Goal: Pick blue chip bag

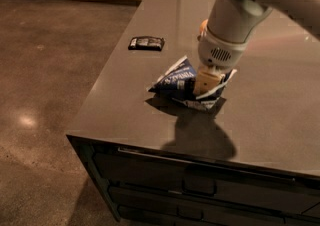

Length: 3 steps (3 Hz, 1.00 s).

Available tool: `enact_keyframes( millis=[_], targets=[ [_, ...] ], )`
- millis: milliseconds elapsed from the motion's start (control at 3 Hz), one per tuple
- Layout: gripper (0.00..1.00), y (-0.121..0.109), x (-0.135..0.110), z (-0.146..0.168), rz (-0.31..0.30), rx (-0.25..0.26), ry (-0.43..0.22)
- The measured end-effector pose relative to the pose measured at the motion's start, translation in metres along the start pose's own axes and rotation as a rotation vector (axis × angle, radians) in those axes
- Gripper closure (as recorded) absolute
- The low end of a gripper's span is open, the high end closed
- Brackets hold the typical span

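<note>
The blue chip bag (176,79) is a crumpled navy foil bag with white lettering, on the dark counter (280,100) near its front left part. My gripper (206,84) comes down from the upper right onto the middle of the bag. Its cream fingers (202,81) are pressed into the foil and shut on it. The bag's ends bend upward on both sides of the gripper, and a dark shadow shows under its left corner. The bag's middle is hidden behind the gripper.
A small flat black packet (146,43) lies on the counter to the back left. A sliver of the round orange fruit (202,26) shows behind my arm. The counter's left and front edges drop to the floor; drawers (200,185) are below the front.
</note>
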<state>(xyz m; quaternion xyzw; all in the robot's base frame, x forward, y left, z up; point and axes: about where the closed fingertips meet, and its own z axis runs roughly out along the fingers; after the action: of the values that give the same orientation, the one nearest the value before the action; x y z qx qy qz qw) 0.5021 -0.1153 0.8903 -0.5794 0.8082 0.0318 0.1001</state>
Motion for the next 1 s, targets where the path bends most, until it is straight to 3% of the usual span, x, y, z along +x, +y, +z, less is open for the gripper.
enact_keyframes(
  millis=[333,667,1000],
  targets=[
    [1.00,-0.014,-0.008,-0.035,-0.013,0.035,-0.041],
    [1.00,-0.034,-0.008,-0.077,-0.007,0.066,-0.114],
    [1.00,-0.044,-0.005,-0.099,0.003,0.083,-0.159]
  ],
)
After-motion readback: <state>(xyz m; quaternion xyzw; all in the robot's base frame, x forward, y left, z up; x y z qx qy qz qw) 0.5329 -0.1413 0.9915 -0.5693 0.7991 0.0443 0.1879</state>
